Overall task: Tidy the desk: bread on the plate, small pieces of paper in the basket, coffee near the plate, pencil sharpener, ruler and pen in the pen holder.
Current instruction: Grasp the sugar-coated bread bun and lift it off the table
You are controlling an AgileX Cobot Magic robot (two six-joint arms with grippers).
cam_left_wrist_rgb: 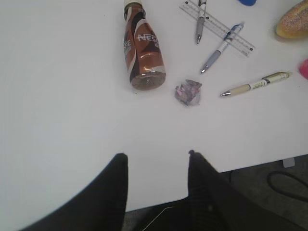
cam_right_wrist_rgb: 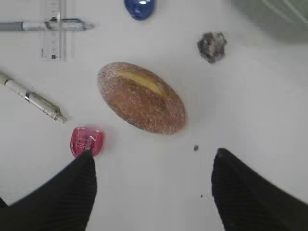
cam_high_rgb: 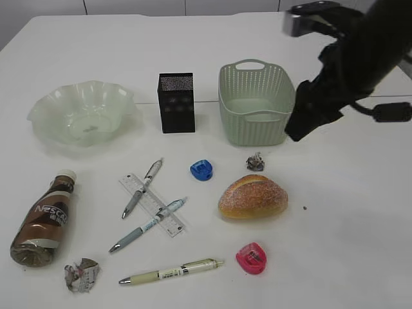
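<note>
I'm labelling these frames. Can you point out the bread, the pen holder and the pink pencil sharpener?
bread (cam_high_rgb: 252, 196): exterior view, middle of its dusted crust.
pen holder (cam_high_rgb: 176, 106): exterior view, centre of its front mesh wall.
pink pencil sharpener (cam_right_wrist_rgb: 86, 141): right wrist view, middle of its top face.

A: Right gripper (cam_right_wrist_rgb: 153, 159) finger bases are cut off by the lower frame edge; basket (cam_right_wrist_rgb: 284, 12) beyond the jaws is blurred and cropped.

B: Bread (cam_left_wrist_rgb: 294, 25) is clipped at the edge, far right of the left jaws; ruler (cam_left_wrist_rgb: 219, 30) markings are unreadable.
</note>
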